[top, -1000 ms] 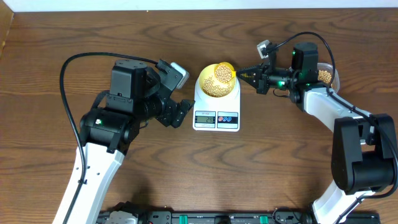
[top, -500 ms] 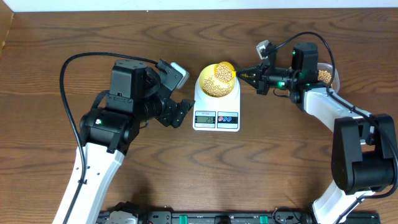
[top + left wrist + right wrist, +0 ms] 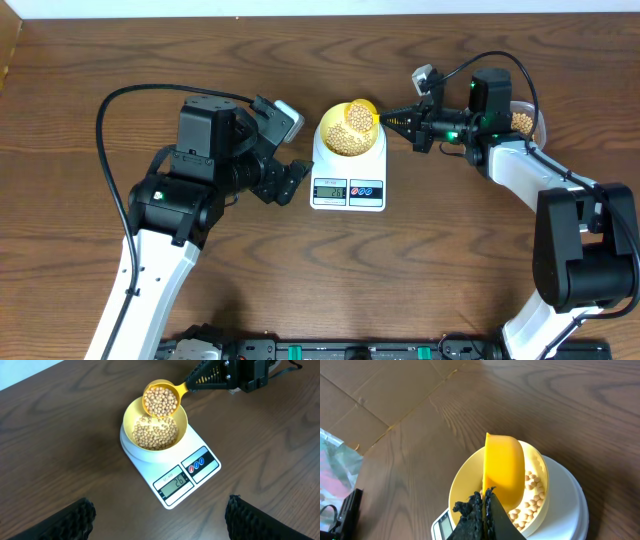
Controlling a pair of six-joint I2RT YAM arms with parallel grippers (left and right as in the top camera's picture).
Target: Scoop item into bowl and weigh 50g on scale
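Note:
The white scale point(image 3: 348, 182) point(image 3: 176, 472) carries the pale yellow bowl point(image 3: 131, 417) point(image 3: 465, 480), which holds tan beans point(image 3: 157, 435) point(image 3: 532, 497). My right gripper point(image 3: 388, 119) point(image 3: 484, 496) is shut on the handle of a bright yellow scoop point(image 3: 161, 399) point(image 3: 504, 467) point(image 3: 360, 114). The scoop hangs tilted over the bowl's far rim, full of beans point(image 3: 160, 401). A few beans drop from it into the bowl. My left gripper point(image 3: 285, 178) point(image 3: 159, 519) stands open just left of the scale, nothing between its fingers point(image 3: 72, 520).
A clear tub with more beans point(image 3: 523, 121) sits at the far right behind my right arm. Tiled floor shows beyond the table's edge in the right wrist view. Dark wood tabletop point(image 3: 450, 240) surrounds the scale.
More beans lie in the bowl than a second ago. Neither arm has visibly shifted.

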